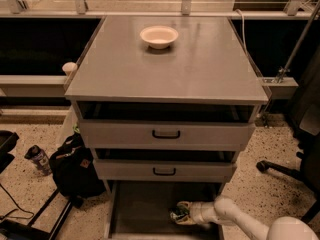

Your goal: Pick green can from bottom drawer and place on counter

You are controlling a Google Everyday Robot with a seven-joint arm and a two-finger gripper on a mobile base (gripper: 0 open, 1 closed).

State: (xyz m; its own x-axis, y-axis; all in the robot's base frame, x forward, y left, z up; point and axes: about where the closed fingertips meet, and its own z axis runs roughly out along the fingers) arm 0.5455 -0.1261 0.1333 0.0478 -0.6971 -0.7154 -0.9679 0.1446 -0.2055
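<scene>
The bottom drawer (142, 209) is pulled out, and its flat grey floor shows. The green can (174, 215) is small and dark and lies on the drawer floor at the right of middle. My gripper (180, 214) reaches into the drawer from the lower right on a white arm (235, 220). It sits right at the can, low over the floor, and hides part of it. The counter (200, 69) is the wide grey top of the cabinet, well above the gripper.
A white bowl (159, 36) stands at the back middle of the counter. Two drawer fronts with black handles (166, 134) overhang the open drawer. A black bag (75, 166) and a bottle (39, 159) lie on the floor at left. A chair base (285, 170) is at right.
</scene>
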